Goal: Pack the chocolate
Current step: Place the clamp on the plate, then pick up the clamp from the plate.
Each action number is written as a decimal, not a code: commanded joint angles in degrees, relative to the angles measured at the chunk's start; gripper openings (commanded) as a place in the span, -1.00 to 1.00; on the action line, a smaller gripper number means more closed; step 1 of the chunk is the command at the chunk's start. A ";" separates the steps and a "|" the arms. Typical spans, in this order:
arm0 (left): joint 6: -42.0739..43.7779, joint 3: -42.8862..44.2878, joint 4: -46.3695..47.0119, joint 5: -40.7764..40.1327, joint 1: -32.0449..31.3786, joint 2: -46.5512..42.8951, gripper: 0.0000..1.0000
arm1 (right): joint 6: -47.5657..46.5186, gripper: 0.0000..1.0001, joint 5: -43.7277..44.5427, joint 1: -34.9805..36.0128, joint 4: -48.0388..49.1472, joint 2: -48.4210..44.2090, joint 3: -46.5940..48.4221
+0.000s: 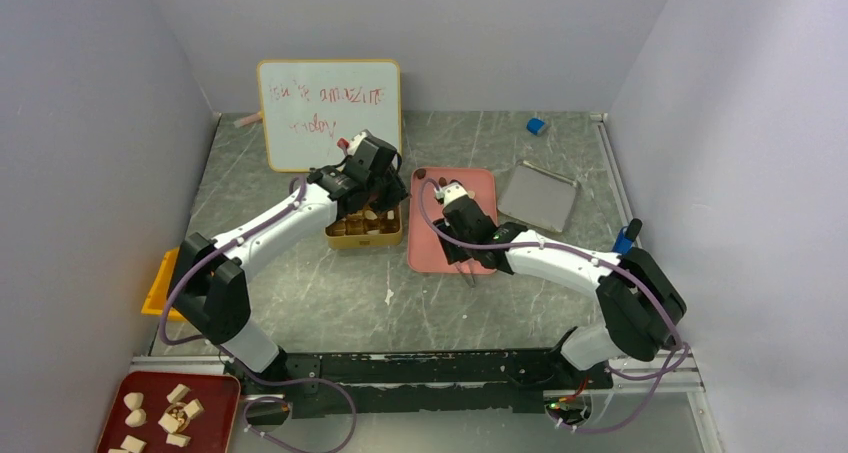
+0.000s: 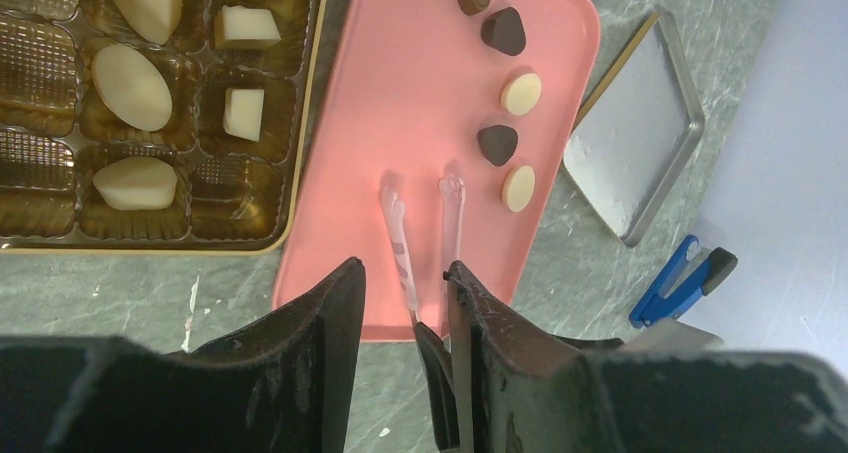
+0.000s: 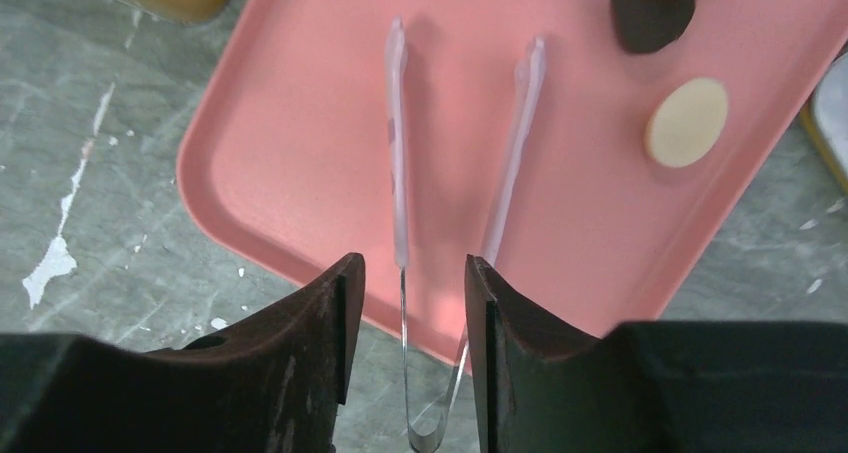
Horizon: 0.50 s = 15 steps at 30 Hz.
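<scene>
Several chocolate pieces lie along the right side of the pink tray (image 2: 400,93): dark ones (image 2: 503,30) and tan ones (image 2: 521,91). The gold box (image 2: 292,213) left of the tray holds pale pieces (image 2: 130,86) in its cups. Clear-tipped metal tongs (image 3: 400,173) lie with their tips on the tray and their bend over its near edge. My right gripper (image 3: 410,263) is open, its fingers astride the tongs' arms without pinching them. My left gripper (image 2: 400,268) is open and empty, up above the tray's left edge. In the top view it (image 1: 378,188) shows near the box (image 1: 365,238).
A metal lid (image 2: 640,143) lies right of the tray, with a blue clip (image 2: 680,273) nearer me. A whiteboard (image 1: 330,113) stands at the back. A dark red tray (image 1: 210,388) with beige chunks sits at the near left, beside an orange object (image 1: 160,283).
</scene>
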 commanded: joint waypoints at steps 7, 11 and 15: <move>0.18 2.58 0.89 0.49 -0.19 1.10 -0.18 | -1.20 0.22 2.61 0.18 -3.35 -1.61 3.44; 0.41 2.75 0.93 0.66 -0.20 1.35 -0.18 | -0.78 0.35 2.82 0.16 -3.58 -1.49 2.63; 0.66 2.76 1.04 0.86 -0.16 1.48 -0.18 | -0.96 0.38 2.32 0.01 -3.32 -0.51 2.09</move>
